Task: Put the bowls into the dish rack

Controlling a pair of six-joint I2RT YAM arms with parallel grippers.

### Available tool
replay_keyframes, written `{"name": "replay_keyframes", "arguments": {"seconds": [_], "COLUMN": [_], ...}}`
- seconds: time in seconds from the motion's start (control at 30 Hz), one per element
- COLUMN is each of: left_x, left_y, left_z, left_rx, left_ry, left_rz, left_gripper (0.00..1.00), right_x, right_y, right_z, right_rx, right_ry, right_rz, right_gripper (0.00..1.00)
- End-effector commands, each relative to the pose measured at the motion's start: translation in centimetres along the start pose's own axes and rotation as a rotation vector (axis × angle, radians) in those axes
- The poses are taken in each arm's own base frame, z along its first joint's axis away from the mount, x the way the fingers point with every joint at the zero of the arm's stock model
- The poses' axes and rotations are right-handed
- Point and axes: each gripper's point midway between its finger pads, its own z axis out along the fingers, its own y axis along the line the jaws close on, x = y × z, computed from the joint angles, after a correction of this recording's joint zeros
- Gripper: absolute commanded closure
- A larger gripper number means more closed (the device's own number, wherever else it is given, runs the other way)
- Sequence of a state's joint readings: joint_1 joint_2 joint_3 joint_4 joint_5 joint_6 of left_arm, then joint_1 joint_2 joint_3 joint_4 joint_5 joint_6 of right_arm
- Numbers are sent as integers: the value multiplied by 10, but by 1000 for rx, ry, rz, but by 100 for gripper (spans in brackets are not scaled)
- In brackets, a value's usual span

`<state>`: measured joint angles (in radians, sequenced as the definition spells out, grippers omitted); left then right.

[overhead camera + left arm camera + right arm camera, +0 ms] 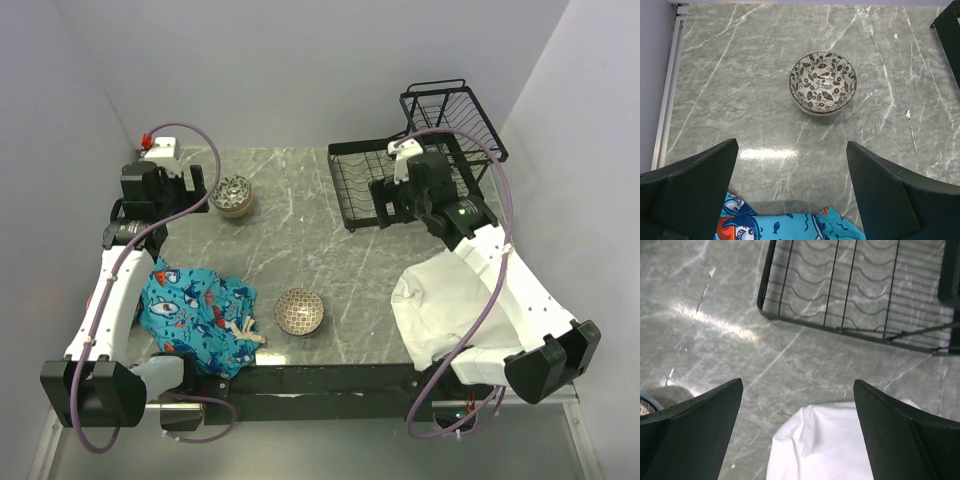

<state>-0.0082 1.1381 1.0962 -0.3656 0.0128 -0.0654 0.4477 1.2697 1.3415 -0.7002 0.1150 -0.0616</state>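
Note:
A floral-patterned bowl [233,195] stands at the back left of the marble table; the left wrist view shows it upright [823,82], ahead of the fingertips and apart from them. My left gripper [203,187] [792,145] is open and empty just left of it. A second, finely patterned bowl [299,311] stands at the front centre. The black wire dish rack [358,176] stands at the back right with its raised basket [455,118] behind; its slotted base shows in the right wrist view [855,290]. My right gripper [384,205] [798,382] is open and empty at the rack's near edge.
A blue cartoon-print cloth [198,310] [790,225] lies at the front left. A white cloth [440,300] [840,445] lies at the front right under the right arm. Grey walls close in the table on three sides.

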Motion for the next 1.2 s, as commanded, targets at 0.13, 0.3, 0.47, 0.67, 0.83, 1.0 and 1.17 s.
{"name": "replay_keyframes", "arguments": {"seconds": [0.13, 0.3, 0.47, 0.67, 0.83, 1.0, 1.17], "left_x": [-23, -21, -8, -16, 1, 8, 12], "left_y": [-11, -19, -16, -24, -21, -16, -15], "left_z": [-18, -25, -30, -49, -46, -37, -31], "left_rx": [65, 120, 102, 136, 125, 98, 95], "left_ry": [-57, -36, 7, -40, 6, 26, 55], "left_rz": [22, 51, 41, 2, 18, 20, 23], "left_gripper": [3, 3, 3, 3, 3, 3, 3], "right_x": [-58, -71, -71, -84, -85, -70, -49], "right_y": [18, 33, 40, 46, 59, 74, 73], "right_z": [32, 61, 106, 158, 193, 217, 239], "right_rx": [-106, -181, -190, -156, -166, -222, -203], "right_ry": [-52, 1, 65, 51, 58, 101, 150], "right_rz": [-149, -206, -205, -149, -166, -190, -198], "right_gripper": [0, 0, 0, 0, 2, 12, 19]}}
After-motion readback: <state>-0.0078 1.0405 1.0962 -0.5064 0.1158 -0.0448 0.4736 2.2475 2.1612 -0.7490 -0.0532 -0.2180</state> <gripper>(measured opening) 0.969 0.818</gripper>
